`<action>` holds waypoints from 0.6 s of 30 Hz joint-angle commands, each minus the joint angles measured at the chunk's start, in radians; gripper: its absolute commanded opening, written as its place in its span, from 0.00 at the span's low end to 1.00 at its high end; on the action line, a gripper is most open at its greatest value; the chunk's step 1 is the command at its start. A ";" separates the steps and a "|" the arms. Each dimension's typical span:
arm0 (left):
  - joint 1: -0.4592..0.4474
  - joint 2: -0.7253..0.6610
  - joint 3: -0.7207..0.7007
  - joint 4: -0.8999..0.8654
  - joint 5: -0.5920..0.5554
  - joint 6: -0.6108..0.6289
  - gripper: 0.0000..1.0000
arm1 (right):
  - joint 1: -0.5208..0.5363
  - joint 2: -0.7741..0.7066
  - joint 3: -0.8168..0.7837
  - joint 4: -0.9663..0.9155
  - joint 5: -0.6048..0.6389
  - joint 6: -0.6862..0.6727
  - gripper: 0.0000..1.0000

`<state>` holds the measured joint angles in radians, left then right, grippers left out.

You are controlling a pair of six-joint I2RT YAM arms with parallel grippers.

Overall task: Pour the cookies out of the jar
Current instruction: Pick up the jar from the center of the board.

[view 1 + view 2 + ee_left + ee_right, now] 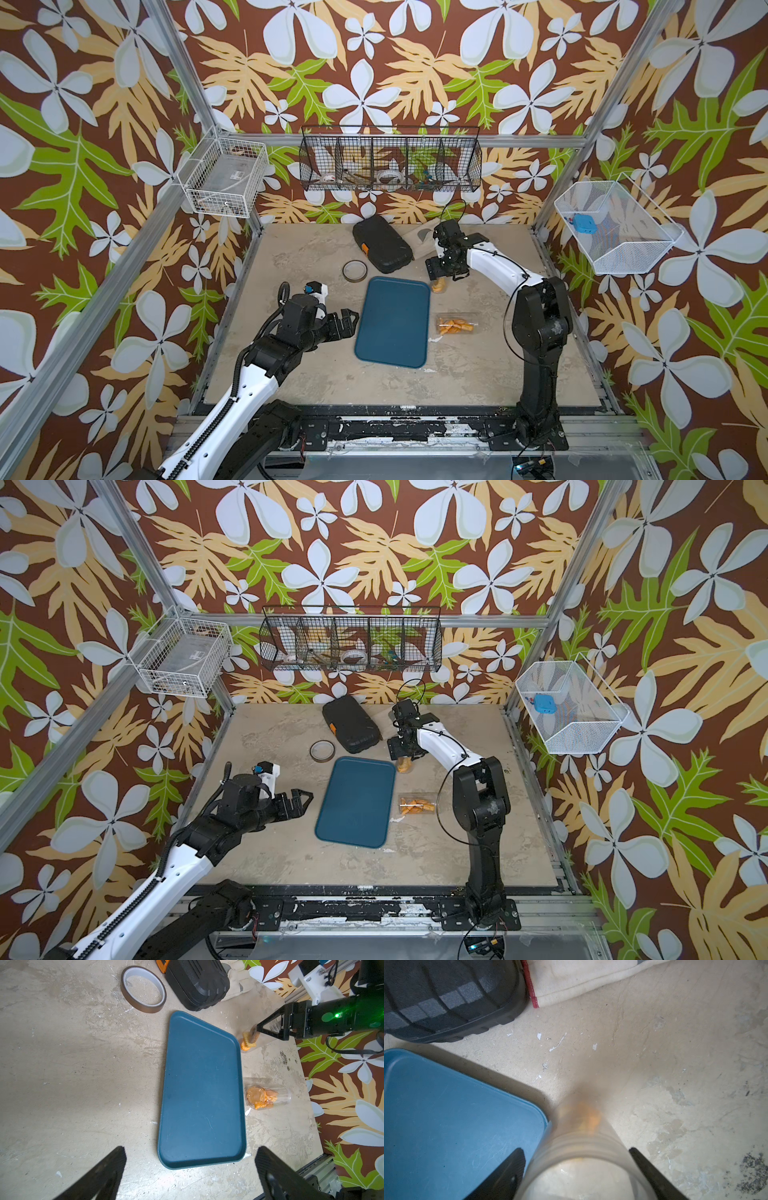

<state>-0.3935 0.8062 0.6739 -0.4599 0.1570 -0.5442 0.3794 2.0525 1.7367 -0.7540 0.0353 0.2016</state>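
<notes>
A: Between the right jaws, clear smooth plastic jar (581, 1157), hazy. Inside, dull orange ridged cookies (248, 1040). Beside them, matt blue plastic tray (456, 1115), finely scratched.

B: Beyond them, black pebbled plastic case (446, 997); cream cloth glove (581, 978), red-stitched hem.

A: Below, rough mottled surface (675, 1043), chipped white.

B: Ahead of the left jaws, glossy amber tape roll (148, 1008).
</notes>
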 commanded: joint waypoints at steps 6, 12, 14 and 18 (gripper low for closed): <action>-0.001 0.004 0.007 -0.001 -0.011 -0.001 1.00 | 0.000 -0.026 -0.003 -0.018 0.019 -0.005 0.67; -0.001 0.008 0.011 0.014 0.008 -0.017 1.00 | -0.014 -0.069 -0.023 -0.011 -0.001 -0.002 0.64; -0.001 0.018 0.016 0.031 0.040 -0.038 1.00 | -0.030 -0.098 -0.025 -0.021 -0.046 0.007 0.62; -0.003 0.065 0.020 0.114 0.162 -0.116 1.00 | -0.060 -0.225 -0.066 -0.012 -0.190 0.045 0.61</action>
<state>-0.3939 0.8516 0.6891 -0.4236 0.2203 -0.5934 0.3267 1.8889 1.6855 -0.7712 -0.0414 0.2111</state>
